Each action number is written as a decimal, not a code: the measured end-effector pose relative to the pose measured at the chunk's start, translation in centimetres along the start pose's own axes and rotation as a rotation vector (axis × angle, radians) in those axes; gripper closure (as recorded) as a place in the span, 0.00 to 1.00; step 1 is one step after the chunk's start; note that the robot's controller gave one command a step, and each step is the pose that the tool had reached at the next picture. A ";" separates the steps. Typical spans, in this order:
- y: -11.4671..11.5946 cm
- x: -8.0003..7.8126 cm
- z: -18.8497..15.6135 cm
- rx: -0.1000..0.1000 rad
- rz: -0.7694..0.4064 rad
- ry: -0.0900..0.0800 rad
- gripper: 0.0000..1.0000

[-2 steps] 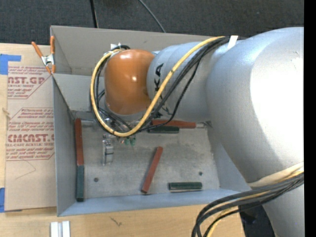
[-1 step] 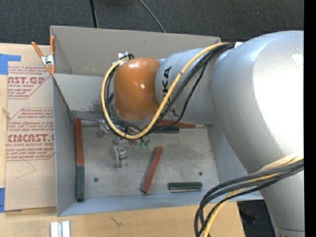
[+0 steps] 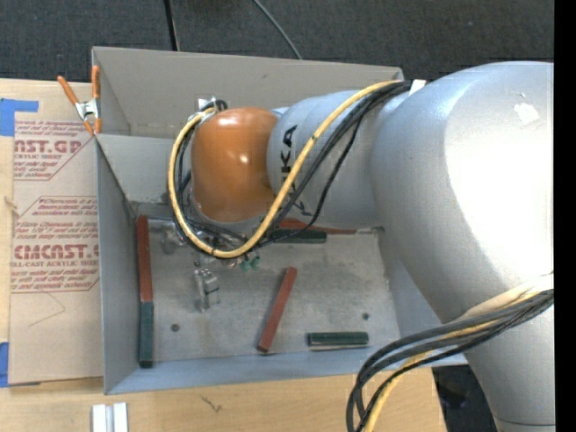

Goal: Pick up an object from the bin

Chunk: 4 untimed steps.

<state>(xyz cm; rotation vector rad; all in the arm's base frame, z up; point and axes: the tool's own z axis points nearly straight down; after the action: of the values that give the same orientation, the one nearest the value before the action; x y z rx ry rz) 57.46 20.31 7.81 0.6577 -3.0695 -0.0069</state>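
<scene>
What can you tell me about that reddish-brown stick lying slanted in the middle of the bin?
The reddish-brown stick is a long, slim, straight bar with a dull surface; wood or plastic, I cannot tell. It lies flat on the grey bin floor, slanted, upper end toward the right, lower end near the front wall. Only the floor touches it. The claw is to its left and a dark green bar to its right, both apart from it.

We see a matt grey metal bin [image 3: 117, 241], its floor scuffed; a glossy orange cover [image 3: 229, 165] on the smooth, shiny arm [image 3: 450, 169]; a matt reddish-brown stick [image 3: 276, 310] and a dark green stick [image 3: 337, 338].
</scene>
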 end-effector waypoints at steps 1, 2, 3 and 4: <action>-5.5 2.6 -2.0 0.004 -0.028 -0.003 0.00; -7.0 4.5 -2.4 0.009 -0.040 0.000 0.00; -6.5 6.4 -2.4 0.001 -0.118 -0.005 0.00; -9.9 8.5 -0.9 0.005 -0.273 -0.002 0.00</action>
<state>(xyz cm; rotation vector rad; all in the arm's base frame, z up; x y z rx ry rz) 53.71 7.82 8.71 1.0701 -2.9549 -0.0004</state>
